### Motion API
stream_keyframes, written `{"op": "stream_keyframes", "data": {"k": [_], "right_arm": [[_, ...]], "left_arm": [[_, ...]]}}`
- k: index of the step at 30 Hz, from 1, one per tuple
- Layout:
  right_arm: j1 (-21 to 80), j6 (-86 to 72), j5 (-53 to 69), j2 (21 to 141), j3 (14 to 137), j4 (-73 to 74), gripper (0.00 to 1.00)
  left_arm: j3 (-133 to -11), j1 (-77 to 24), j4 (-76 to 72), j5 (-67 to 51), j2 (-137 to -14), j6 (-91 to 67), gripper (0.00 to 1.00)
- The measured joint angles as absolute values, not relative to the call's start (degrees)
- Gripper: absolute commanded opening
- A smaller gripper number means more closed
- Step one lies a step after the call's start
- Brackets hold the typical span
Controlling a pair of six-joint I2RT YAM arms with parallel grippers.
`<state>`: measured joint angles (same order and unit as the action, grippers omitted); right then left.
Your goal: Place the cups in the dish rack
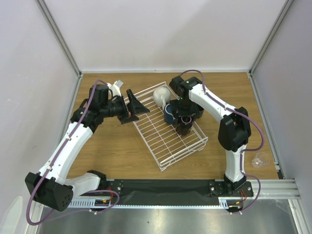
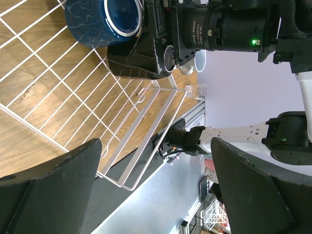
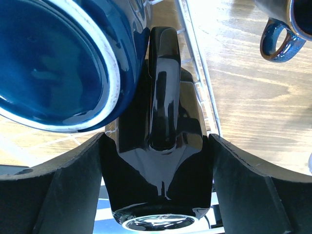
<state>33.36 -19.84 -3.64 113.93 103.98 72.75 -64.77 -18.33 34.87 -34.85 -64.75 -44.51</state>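
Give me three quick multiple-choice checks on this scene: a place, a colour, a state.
1. The white mug sits: A in the dish rack; B on bare table; C off the table.
2. The mug between the right fingers is: A pink; B black; C white.
3. The left fingers are: A shut on a mug; B open, empty; C out of view.
Answers: A, it sits at the rack's far end; B, the glossy black mug fills their gap; B, nothing is held between them.
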Motion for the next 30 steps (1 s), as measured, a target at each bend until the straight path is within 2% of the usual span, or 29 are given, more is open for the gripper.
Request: {"op": "stream_keyframes", "data": {"k": [3, 6, 11, 21, 23, 27, 30], "right_arm": [[33.39, -19.59, -3.64, 113.93, 104.05, 72.77, 0.71], [33.39, -19.42, -3.66, 113.93, 104.07, 72.71, 0.90], [33.52, -19.38, -3.36, 113.93, 104.53, 72.31, 1.00], [33.28, -19.18, -4.27, 113.80, 109.51, 72.90, 0.99], [33.23, -19.18, -4.78, 113.47, 112.22, 74.15, 0.96], [32.69, -19.33, -6.48, 110.43, 116.90, 75.35, 0.81], [30.39, -19.38, -8.16, 105.10, 117.34, 75.40, 0.74]], "left_arm": [[-64.60, -18.22, 34.83, -34.89, -64.75, -44.53, 1.00], [-64.45, -18.20, 34.81, -34.96, -64.73, -44.56, 1.00], [-64.38, -18.17, 34.70, -35.20, -64.73, -44.97, 1.00], [-63.44, -18.17, 34.35, -35.20, -62.54, -45.65, 1.00], [-63.42, -18.17, 34.24, -35.20, -62.11, -45.98, 1.00], [-63.42, -18.20, 34.02, -35.16, -61.93, -46.02, 1.00], [-63.64, -18.35, 34.13, -35.11, -62.04, -45.93, 1.00]]}}
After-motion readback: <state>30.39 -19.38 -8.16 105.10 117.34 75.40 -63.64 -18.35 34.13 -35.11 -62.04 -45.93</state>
